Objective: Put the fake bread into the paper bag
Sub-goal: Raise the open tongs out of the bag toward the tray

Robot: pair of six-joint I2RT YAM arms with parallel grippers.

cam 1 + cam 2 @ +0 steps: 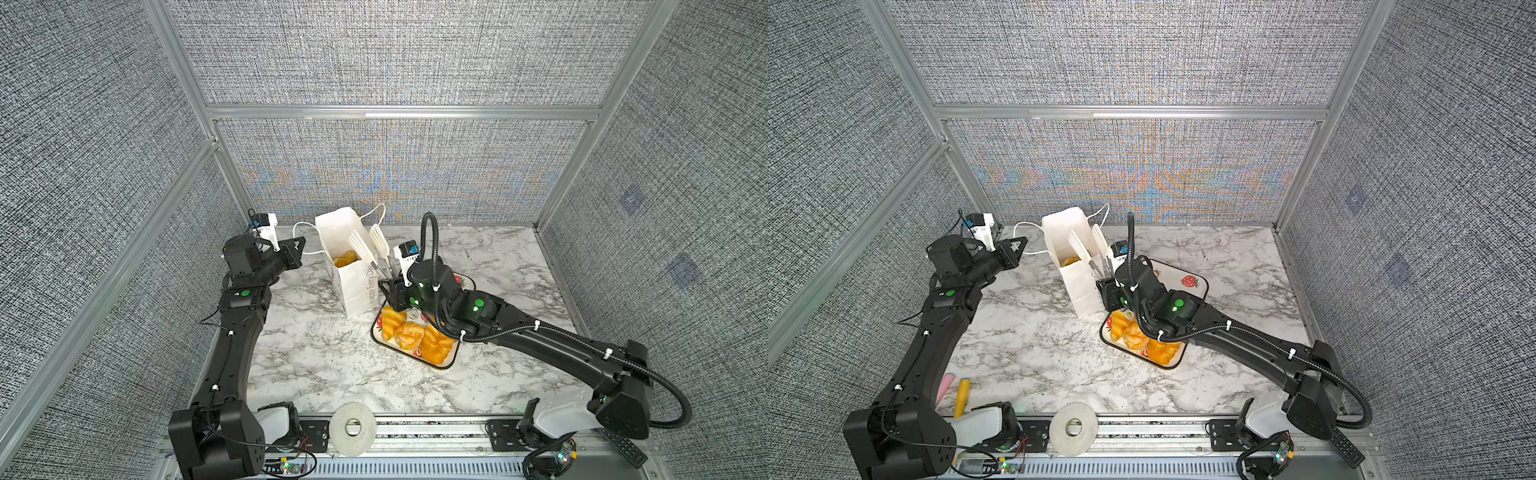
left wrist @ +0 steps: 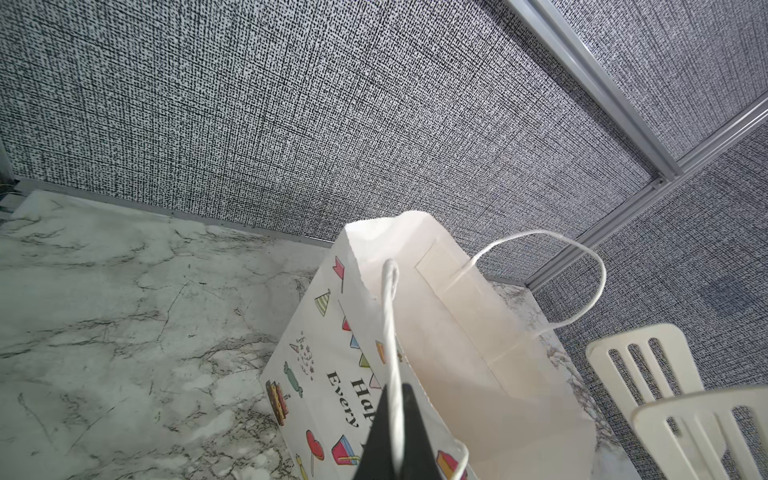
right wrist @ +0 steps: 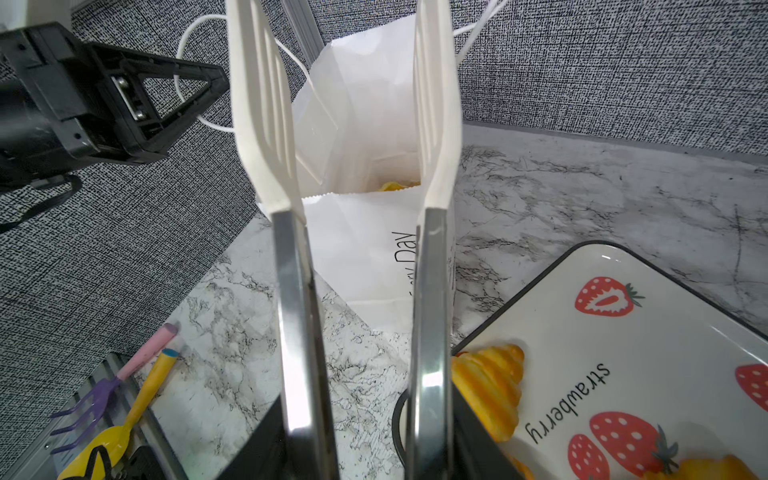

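Far left front, near the rail: pink-handled purple toy fork (image 3: 120,374) and yellow toy spoon (image 3: 133,411), side by side on the grey-veined marble-pattern tabletop (image 1: 324,365).

Further back on the left: black left gripper (image 1: 300,246), clenched on the thin white cord handle (image 2: 390,316) of the bag. In the left wrist view, cord pinched between the closed jaws.

Just right of it: tall white paper gift bag (image 1: 353,291) with grey "Happy Every Day" lettering and small colourful prints, upright, mouth open, second cord loop standing up at the back. Deep inside, seen in both top views: a piece of glossy golden fake bread (image 1: 347,258) (image 1: 1070,261).

Above the bag's open mouth: steel tongs (image 3: 432,299) with white slotted plastic heads, heads raised and spread apart. Steel arms running back into the black right gripper (image 1: 388,282), grasped there between its fingers.

Just right of the bag's base: white rectangular strawberry-print tray (image 3: 665,353) with a black rim, flat on the tabletop. At its near end, partly under the right arm: orange-yellow fake croissants and rolls (image 1: 409,336), packed close together.

Far right front, by the rail: black remote control (image 1: 623,446).
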